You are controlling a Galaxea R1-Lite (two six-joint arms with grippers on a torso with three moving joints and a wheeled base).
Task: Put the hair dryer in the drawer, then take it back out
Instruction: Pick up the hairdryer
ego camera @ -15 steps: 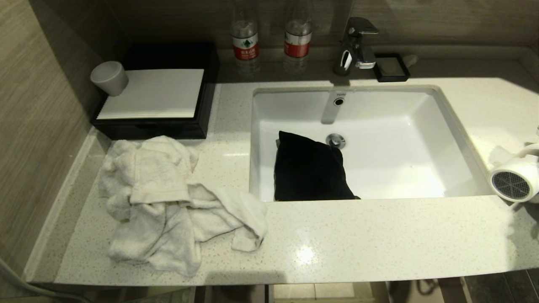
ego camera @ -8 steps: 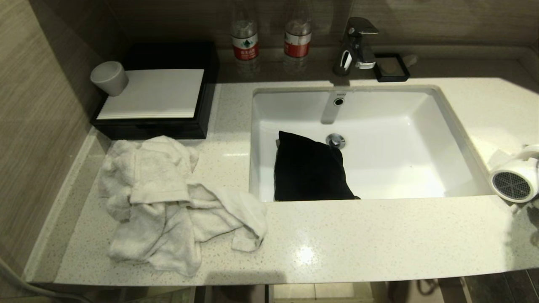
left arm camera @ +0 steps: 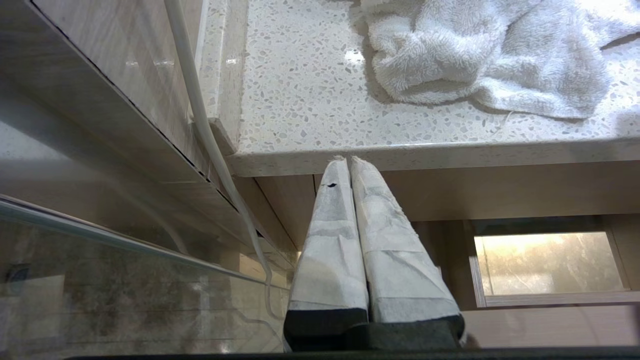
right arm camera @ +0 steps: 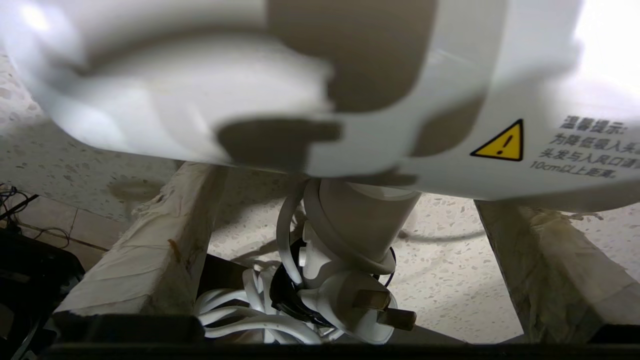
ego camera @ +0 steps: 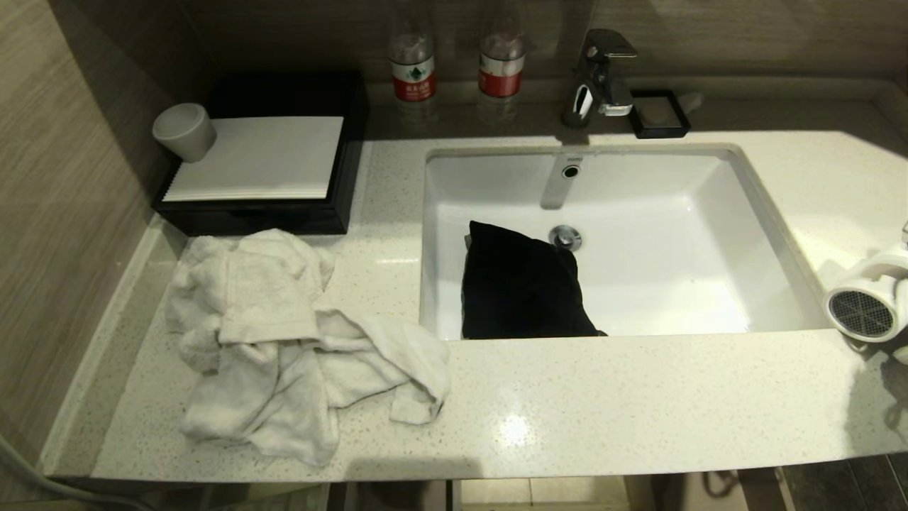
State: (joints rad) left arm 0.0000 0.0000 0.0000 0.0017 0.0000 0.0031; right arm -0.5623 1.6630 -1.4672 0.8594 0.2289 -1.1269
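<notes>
The small white cylindrical plastic hair dryer (ego camera: pixel 867 305) is cut off by the right edge of the head view, so only its round grey mesh grille and part of its body show there, lying on the speckled pale stone counter (ego camera: pixel 603 404) just right of the sink; the drawer cannot be made out in any view. In the right wrist view the dryer's body (right arm camera: pixel 350 85) fills the upper part as a blurred white mass bearing a yellow warning triangle, and below it hang the bundled white cord and plug (right arm camera: pixel 345 300). The right end effector (right arm camera: pixel 345 250) stands wide open, its two tape-wrapped fingers (right arm camera: pixel 145 260) set apart on either side of the cord bundle and clear of the dryer, holding nothing. The left end effector (left arm camera: pixel 349 162) is parked below the counter's front edge with its wrapped fingers pressed together, empty. On the counter's left lies a crumpled white towel (ego camera: pixel 284 341); behind it sits a black box topped with white sheets (ego camera: pixel 262 160) and a grey cup (ego camera: pixel 183 131). A black cloth pouch (ego camera: pixel 521 287) rests in the white rectangular sink (ego camera: pixel 674 213), with a chrome faucet (ego camera: pixel 599 74) and two red-labelled bottles (ego camera: pixel 413 60) behind.
</notes>
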